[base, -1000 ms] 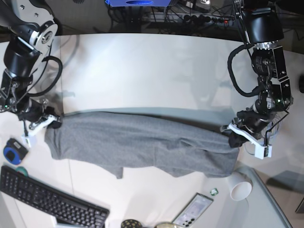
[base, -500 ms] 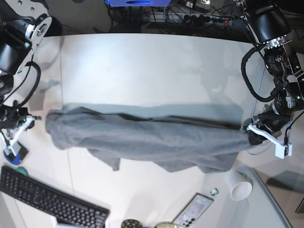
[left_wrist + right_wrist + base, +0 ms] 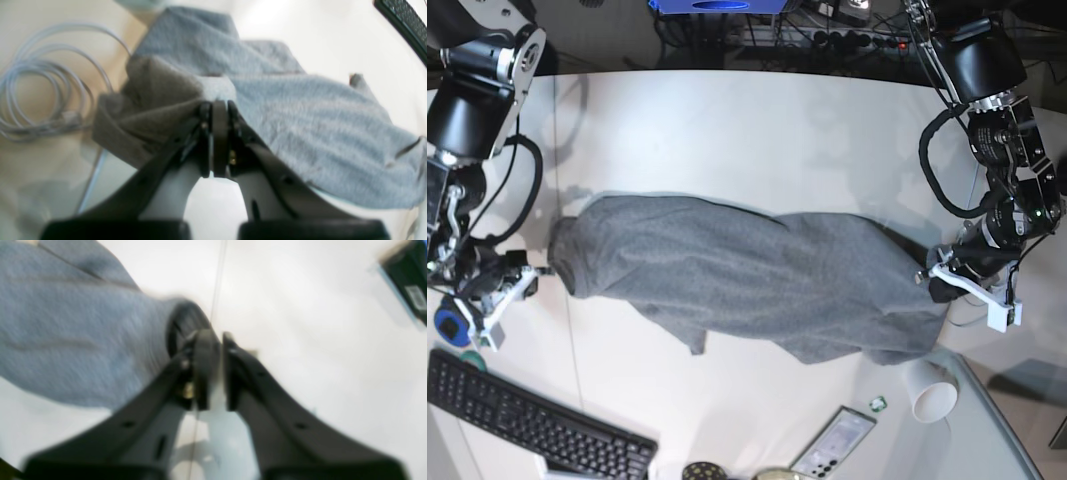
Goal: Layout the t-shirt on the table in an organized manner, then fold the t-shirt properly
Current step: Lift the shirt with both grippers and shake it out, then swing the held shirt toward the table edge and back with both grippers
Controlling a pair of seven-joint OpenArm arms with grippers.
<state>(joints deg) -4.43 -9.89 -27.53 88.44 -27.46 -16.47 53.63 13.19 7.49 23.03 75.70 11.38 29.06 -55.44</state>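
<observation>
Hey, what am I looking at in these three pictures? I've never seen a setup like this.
It is a two-armed robot working at a white table. One picture looks down from overhead; the other two come from cameras on each wrist, looking along the jaws. A grey t-shirt lies stretched across the table. The left gripper is clamped shut on one end of the shirt. The right gripper has its jaws slightly apart beside the other end, no longer gripping it. A keyboard, a paper cup and a phone sit near the edge.
</observation>
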